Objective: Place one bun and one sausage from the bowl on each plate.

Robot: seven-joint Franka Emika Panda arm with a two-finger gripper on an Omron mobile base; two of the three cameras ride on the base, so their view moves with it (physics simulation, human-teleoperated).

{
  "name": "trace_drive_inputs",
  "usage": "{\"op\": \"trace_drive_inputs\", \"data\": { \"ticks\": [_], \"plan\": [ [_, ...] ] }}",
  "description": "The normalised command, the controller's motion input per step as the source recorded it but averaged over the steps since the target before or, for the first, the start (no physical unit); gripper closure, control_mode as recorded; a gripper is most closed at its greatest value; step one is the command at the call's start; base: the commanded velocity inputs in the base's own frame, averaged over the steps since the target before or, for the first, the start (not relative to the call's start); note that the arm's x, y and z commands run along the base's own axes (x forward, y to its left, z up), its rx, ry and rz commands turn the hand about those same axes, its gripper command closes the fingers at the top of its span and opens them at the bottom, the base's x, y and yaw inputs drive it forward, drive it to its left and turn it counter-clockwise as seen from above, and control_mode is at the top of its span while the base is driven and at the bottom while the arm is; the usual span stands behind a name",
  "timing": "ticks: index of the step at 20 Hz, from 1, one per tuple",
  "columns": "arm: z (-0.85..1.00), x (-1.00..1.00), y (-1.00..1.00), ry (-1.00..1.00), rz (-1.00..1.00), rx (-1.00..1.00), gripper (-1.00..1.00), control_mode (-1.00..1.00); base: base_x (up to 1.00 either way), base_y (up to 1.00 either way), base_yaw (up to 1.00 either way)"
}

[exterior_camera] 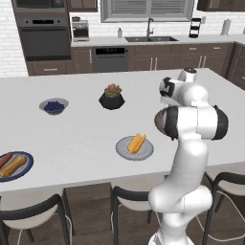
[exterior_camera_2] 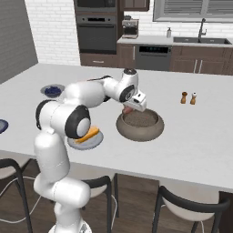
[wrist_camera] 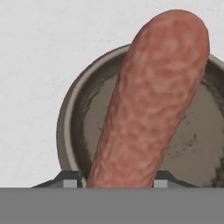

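A sausage [wrist_camera: 148,105] is held between the 2 fingertips of the gripper [wrist_camera: 117,178], seen large in the hand view and hanging over the bowl [wrist_camera: 76,127]. In the right base view the gripper [exterior_camera_2: 132,108] is seen just above the far rim of the bowl [exterior_camera_2: 140,125], a bit of reddish sausage [exterior_camera_2: 128,109] showing under the hand. The bowl's inside looks bare and dull grey. On the light grey plate [exterior_camera: 135,148] 1 bun [exterior_camera: 137,143] lies; the same plate [exterior_camera_2: 86,139] and bun [exterior_camera_2: 88,134] are partly hidden behind the arm in the right base view. At the counter's left edge the blue-rimmed plate [exterior_camera: 14,165] carries a bun [exterior_camera: 13,166] and a sausage [exterior_camera: 5,159] side by side. Farther back a small bowl of berries [exterior_camera: 53,105] and a potted succulent [exterior_camera: 112,97] are set. 2 shakers [exterior_camera_2: 189,98] stand beyond the bowl. No brand, label or writing can be read anywhere.
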Motion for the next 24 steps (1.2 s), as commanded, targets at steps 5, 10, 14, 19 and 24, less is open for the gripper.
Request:
{"op": "trace_drive_inputs", "data": {
  "ticks": [5, 10, 14, 19, 24],
  "plan": [
    [0.15, -0.11, 1.0, 0.0, 0.0, 0.0, 1.0, -1.0, 0.0, 0.0, 0.0],
    [0.09, -0.09, 1.0, 0.0, 0.0, 0.0, 1.0, -1.0, 0.0, 0.0, 0.0],
    [0.01, -0.03, 1.0, 0.0, 0.0, 0.0, 1.0, -1.0, 0.0, 0.0, 0.0],
    [-0.03, -0.04, 0.76, 0.0, 0.0, 0.0, 1.0, -1.0, 0.0, 0.0, 0.0],
    [-0.22, -0.31, 0.17, 0.0, -0.02, 0.0, 1.0, -1.0, 0.0, 0.0, 0.0]
  ]
}}
